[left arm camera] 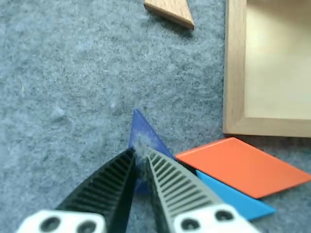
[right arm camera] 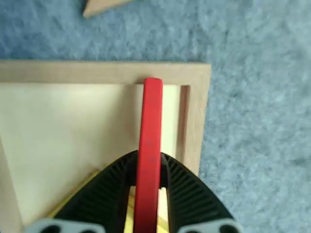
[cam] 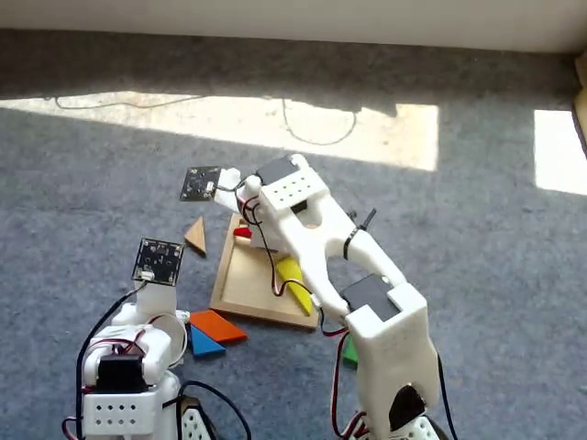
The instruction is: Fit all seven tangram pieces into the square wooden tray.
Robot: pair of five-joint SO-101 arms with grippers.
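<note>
Right gripper [right arm camera: 146, 170] is clamped on the red piece [right arm camera: 151, 121], held on edge over a corner of the wooden tray [right arm camera: 197, 111], apparently to seat it against the rim. Room there is narrow, with the yellow piece [cam: 292, 275] already inside. Left gripper [left arm camera: 141, 170] is shut above the blue triangle [left arm camera: 143, 138] on the carpet; the orange piece [left arm camera: 243, 165] lies beside it, just outside the tray

The right arm [cam: 316, 234] hid most of the yellow piece [cam: 292, 275] and green piece [cam: 349, 353]. The red piece [right arm camera: 151, 121] was visible inside the right end effector [right arm camera: 148, 158]; the blue piece [left arm camera: 146, 136], below the left end effector [left arm camera: 140, 154], lay beside the orange piece [left arm camera: 243, 165].
</note>
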